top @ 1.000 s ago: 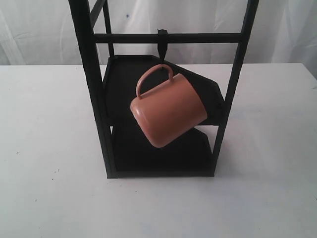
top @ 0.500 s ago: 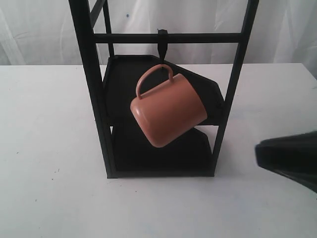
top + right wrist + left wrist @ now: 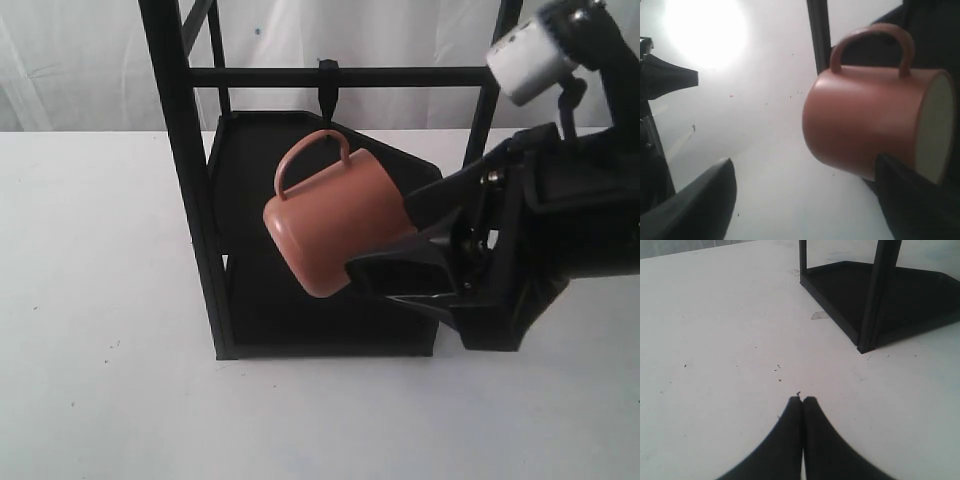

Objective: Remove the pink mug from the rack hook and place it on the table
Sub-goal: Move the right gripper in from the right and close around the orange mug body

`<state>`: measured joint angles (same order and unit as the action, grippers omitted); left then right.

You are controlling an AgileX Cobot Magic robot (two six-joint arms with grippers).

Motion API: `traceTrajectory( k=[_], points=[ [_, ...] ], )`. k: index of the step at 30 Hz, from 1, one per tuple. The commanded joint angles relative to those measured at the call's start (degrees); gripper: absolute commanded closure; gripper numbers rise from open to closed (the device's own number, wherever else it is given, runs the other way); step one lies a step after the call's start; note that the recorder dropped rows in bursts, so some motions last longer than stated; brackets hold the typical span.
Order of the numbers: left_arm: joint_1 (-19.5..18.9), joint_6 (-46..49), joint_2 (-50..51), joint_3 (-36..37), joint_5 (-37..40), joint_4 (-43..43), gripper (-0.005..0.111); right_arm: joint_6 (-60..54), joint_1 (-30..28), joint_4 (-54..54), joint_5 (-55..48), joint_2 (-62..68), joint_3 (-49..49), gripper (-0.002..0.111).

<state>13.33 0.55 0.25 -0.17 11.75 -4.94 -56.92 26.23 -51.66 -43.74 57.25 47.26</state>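
Note:
The pink mug hangs tilted by its loop handle from the black rack hook, mouth towards the upper right. My right gripper is open, level with the mug's lower right side. In the right wrist view the mug is near one finger, mostly ahead of the fingertips, and the other finger stands far from it. The right gripper holds nothing. My left gripper is shut and empty, low over the white table. It does not show in the exterior view.
The tall black rack with two dark shelves stands mid-table. Its front right post is partly hidden behind my right arm. In the left wrist view the rack's base and a post stand ahead of the left gripper.
My right arm has come in from the right edge of the exterior view to the mug's lower right side. The mug still hangs as before.

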Motion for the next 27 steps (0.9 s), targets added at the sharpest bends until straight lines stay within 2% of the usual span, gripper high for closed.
traceTrajectory(
  k=[1, 13, 18, 27],
  points=[
    [-0.06, -0.55, -0.25, 0.17, -0.17, -0.09, 0.107, -6.9, 0.16, -1.54, 2.44, 0.34, 0.36, 0.037],
    [-0.06, -0.55, -0.25, 0.17, -0.17, -0.09, 0.107, -8.23, 0.16, 1.39, 8.59, 3.97, 0.36, 0.037],
    [-0.06, -0.55, -0.25, 0.17, -0.17, -0.09, 0.107, -10.75, 0.16, -0.6, 7.25, 6.42, 0.36, 0.037],
    [-0.06, -0.55, -0.25, 0.17, -0.17, -0.09, 0.107, -21.3, 0.16, -10.4, 0.16, 8.92, 0.36, 0.037]
  ],
)
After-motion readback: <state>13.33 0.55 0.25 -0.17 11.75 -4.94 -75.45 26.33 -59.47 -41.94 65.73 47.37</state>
